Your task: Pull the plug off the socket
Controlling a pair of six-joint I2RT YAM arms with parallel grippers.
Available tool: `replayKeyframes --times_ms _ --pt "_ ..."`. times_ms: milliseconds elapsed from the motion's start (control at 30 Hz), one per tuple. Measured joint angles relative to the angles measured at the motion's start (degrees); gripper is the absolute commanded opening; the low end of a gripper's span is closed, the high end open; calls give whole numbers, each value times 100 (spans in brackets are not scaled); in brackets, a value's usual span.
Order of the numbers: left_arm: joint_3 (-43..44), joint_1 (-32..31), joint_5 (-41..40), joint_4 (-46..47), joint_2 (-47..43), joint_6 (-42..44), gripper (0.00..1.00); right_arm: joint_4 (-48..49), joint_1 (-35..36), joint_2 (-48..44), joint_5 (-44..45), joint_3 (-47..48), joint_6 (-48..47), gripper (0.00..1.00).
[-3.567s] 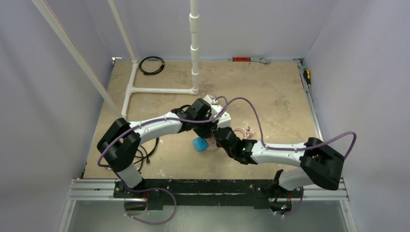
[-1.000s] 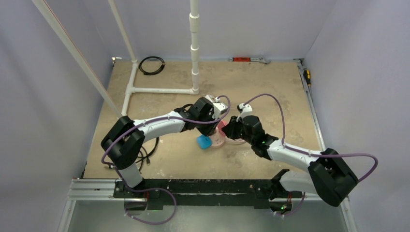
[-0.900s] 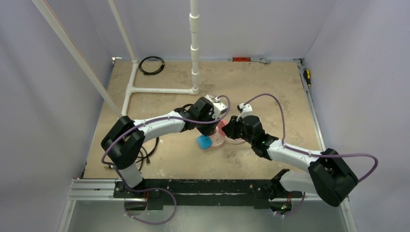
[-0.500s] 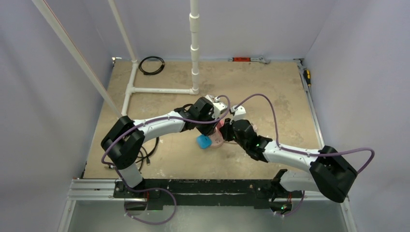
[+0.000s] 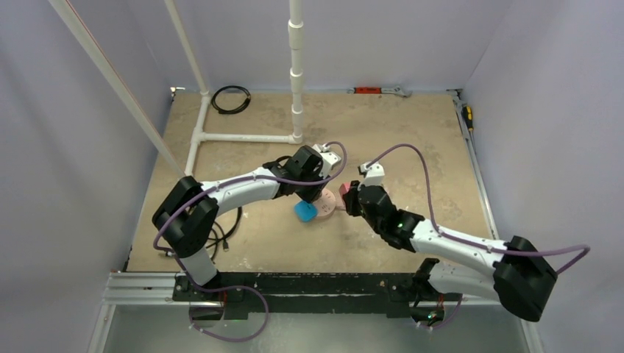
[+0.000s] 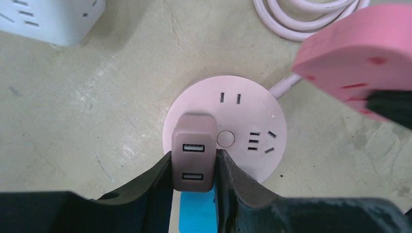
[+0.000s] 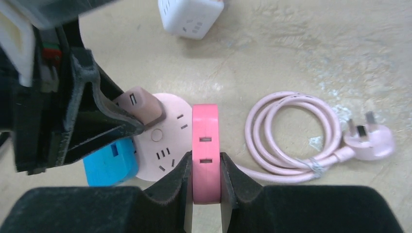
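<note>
The socket [image 6: 243,136], a flat round pale-pink disc with slots, lies on the table; it also shows in the right wrist view [image 7: 165,141] and the top view [image 5: 327,205]. A small square pink plug [image 6: 194,160] with two USB ports stands on its left part. My left gripper [image 6: 194,158] is shut on this plug from both sides. My right gripper [image 7: 206,158] is shut on a deeper-pink flat block [image 7: 206,145] with two slots on its edge, held just right of the disc. The socket's coiled pink cord [image 7: 291,131] lies to the right.
A blue adapter [image 7: 109,165] lies against the disc's near-left edge. A white cube power strip [image 7: 192,17] sits beyond the disc. A white pipe frame [image 5: 243,137] and a black cable coil [image 5: 230,98] are at the back left. The two grippers are close together.
My right gripper rose a little and moved slightly right, and still holds the deeper-pink block beside the disc. The left gripper, disc and blue adapter shifted slightly toward the back.
</note>
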Motion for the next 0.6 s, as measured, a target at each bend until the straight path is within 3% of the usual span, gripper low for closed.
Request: replayKeyframes --times_ms 67,133,267,433,600 --pt "-2 33 -63 -50 -26 2 0 -131 -2 -260 129 -4 83 0" --pt "-4 61 -133 -122 -61 7 9 -267 -33 -577 232 -4 144 0" --pt "-166 98 -160 -190 -238 11 40 -313 -402 -828 114 -4 177 0" --pt "-415 122 -105 -243 -638 24 75 -216 -1193 -407 -520 72 120 0" --pt "-570 125 81 -50 -1202 11 83 2 -1517 404 -1329 557 48 0"
